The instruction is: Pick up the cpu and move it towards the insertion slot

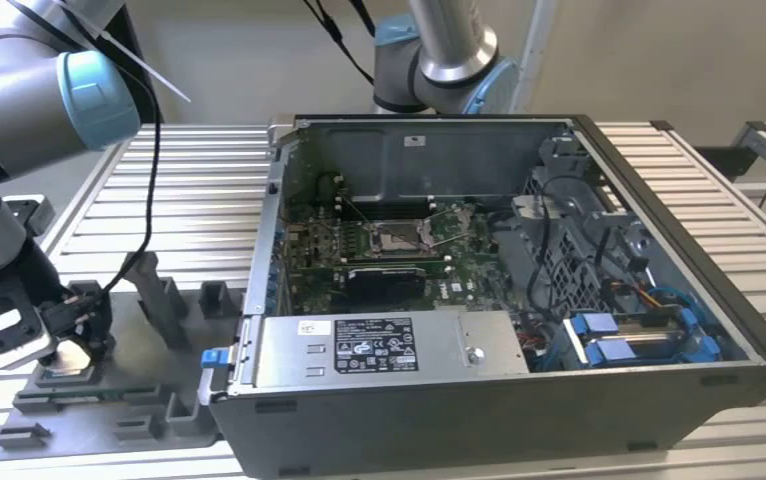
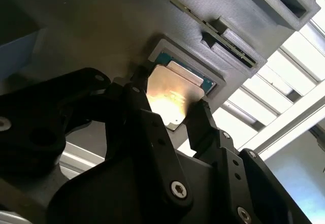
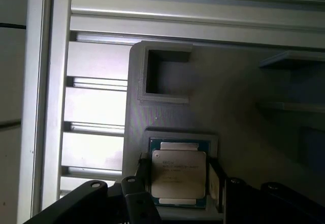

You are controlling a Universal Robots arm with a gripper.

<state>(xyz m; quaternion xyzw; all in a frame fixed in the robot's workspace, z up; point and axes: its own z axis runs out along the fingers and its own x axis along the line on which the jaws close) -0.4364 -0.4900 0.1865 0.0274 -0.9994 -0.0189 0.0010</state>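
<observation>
Hand [image 2: 170, 107] sits astride the cpu [image 3: 179, 176], clamped or slack I cannot tell; the chip lies flat in its pocket of the grey tray [image 3: 238, 117]. Judgement: grip opposite edges squarely and lift straight, clear of the pocket rim. Neighbouring pocket [image 3: 167, 74] holds nothing; the insertion slot [image 1: 399, 237] lies well apart, inside the open computer case [image 1: 490, 150].

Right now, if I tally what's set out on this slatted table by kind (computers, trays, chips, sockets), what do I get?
Open computer case: 1
Grey plastic tray: 1
cpu, lying in a pocket of the tray: 1
Insertion slot on the board inside the case: 1
Total: 4
</observation>
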